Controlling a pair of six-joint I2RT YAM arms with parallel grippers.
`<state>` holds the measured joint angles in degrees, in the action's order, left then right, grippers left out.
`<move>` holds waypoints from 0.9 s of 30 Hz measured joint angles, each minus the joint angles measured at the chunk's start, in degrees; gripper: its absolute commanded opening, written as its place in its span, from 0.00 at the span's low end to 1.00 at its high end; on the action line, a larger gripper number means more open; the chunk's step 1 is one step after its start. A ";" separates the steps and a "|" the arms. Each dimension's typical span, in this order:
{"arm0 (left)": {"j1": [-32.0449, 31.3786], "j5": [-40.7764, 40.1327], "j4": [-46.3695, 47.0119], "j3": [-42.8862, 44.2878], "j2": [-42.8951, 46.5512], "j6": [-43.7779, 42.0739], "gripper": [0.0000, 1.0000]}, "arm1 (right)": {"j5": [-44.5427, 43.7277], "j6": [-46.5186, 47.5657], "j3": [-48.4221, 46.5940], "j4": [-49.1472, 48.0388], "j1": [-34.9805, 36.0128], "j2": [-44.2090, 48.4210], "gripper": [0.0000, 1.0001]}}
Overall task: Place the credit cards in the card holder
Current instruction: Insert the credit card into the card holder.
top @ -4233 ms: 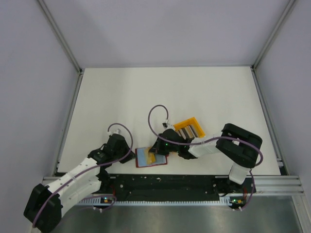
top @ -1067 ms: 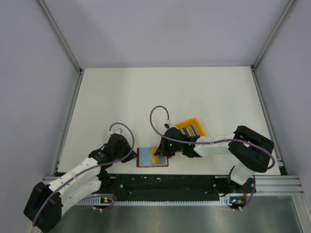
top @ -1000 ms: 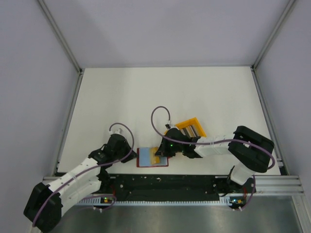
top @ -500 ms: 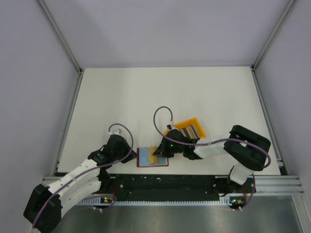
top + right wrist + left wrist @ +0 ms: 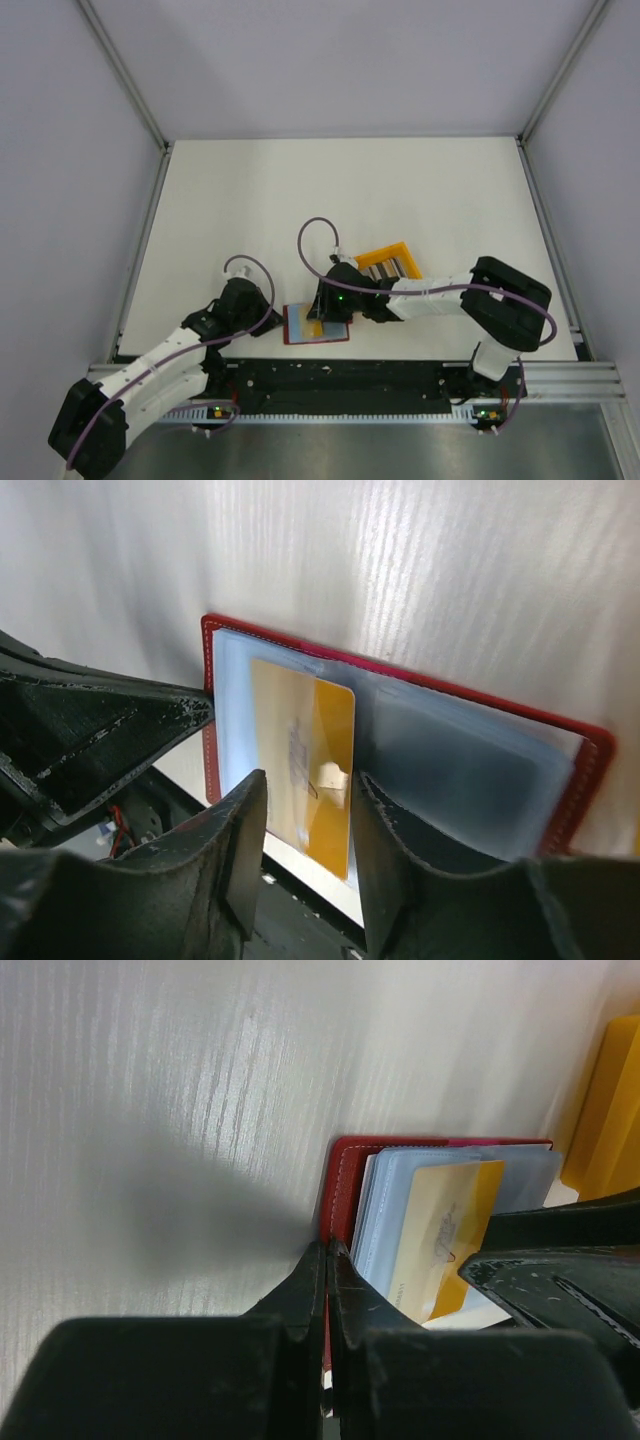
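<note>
The dark red card holder (image 5: 300,335) lies open near the table's front edge, its clear bluish sleeves up. It also shows in the left wrist view (image 5: 345,1175) and the right wrist view (image 5: 590,750). A yellow card (image 5: 310,760) lies partly inside a sleeve; it also shows in the left wrist view (image 5: 440,1230). My left gripper (image 5: 328,1252) is shut on the holder's left red edge. My right gripper (image 5: 310,825) hangs over the yellow card with its jaws apart, one finger on each side. Several grey cards (image 5: 393,269) stand in the yellow bin.
The yellow plastic bin (image 5: 385,254) sits just behind and to the right of the holder, against my right arm; its side shows in the left wrist view (image 5: 610,1110). The black front rail (image 5: 340,378) runs just below the holder.
My right gripper has shifted left over the holder since half a second ago. The holder has tilted slightly. My left gripper has stayed clamped on its edge.
</note>
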<state>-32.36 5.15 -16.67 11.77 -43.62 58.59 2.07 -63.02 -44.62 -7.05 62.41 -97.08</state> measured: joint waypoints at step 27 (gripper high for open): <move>-0.04 0.00 0.00 -0.20 0.39 -0.04 0.00 | 1.36 9.53 -9.88 13.81 2.36 -2.71 0.37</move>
<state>-32.40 5.15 -16.67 11.57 -43.22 58.54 3.42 -53.49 -54.50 6.76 64.77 -99.79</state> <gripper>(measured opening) 0.008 0.370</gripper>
